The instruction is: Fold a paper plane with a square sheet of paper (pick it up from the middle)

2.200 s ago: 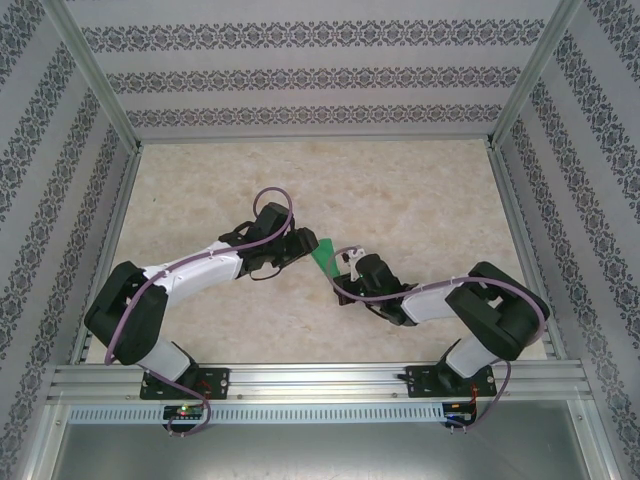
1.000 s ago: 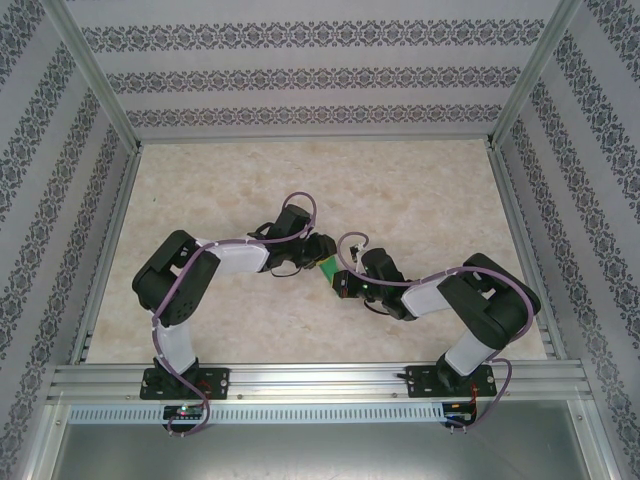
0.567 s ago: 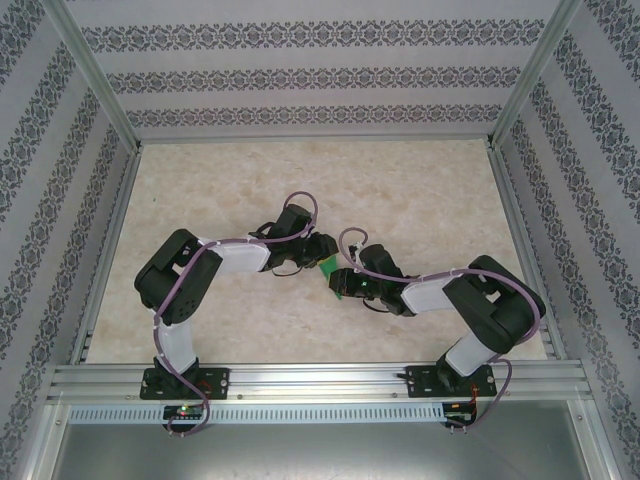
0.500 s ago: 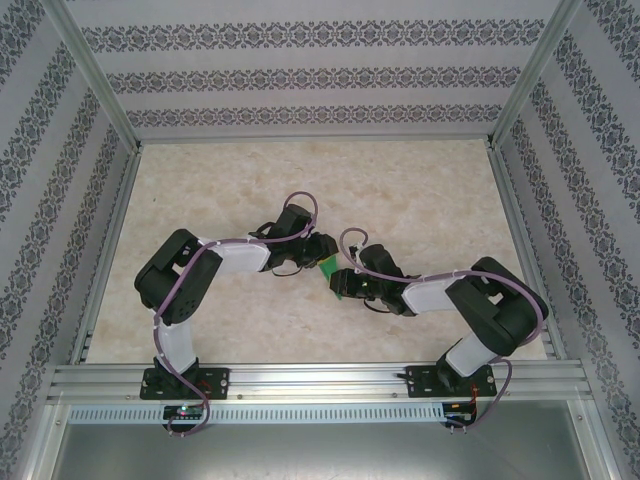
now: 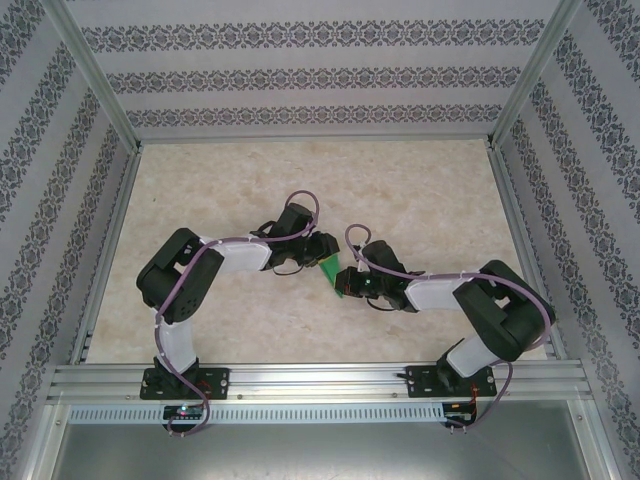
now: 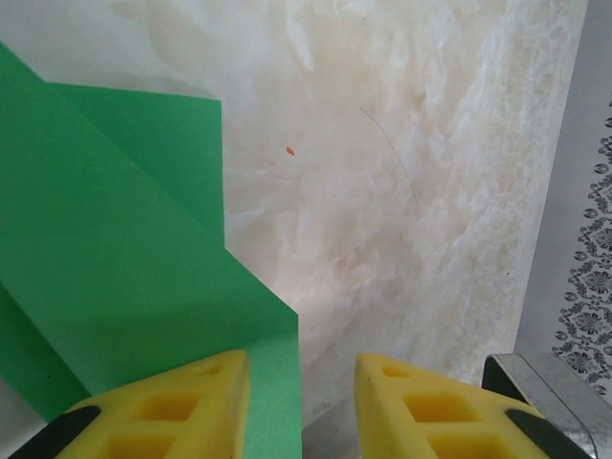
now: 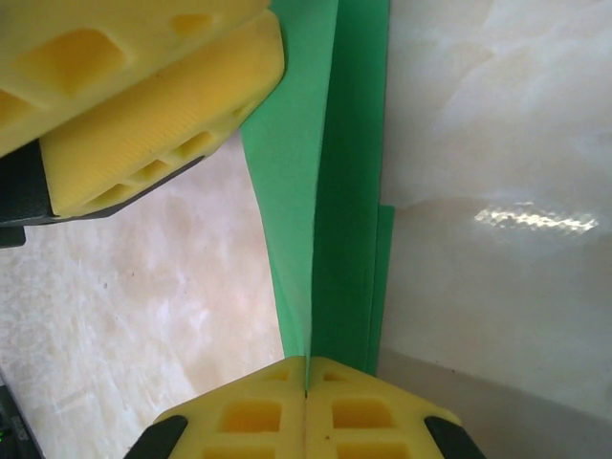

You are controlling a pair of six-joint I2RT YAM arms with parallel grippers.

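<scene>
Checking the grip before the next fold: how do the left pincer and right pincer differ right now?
Left pincer stands with jaws apart, table visible through the gap; right pincer is shut. The right pinches the green paper; the left only has it beside one finger. Both have yellow fingers.

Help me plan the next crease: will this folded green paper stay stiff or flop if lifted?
The green paper is thin, so likely floppy, though folded layers probably stiffen the crease. Probably very light: the right gripper pinches just one edge. A push might buckle it.

Marbled table, patterned walls, perhaps wallpapered.
</scene>
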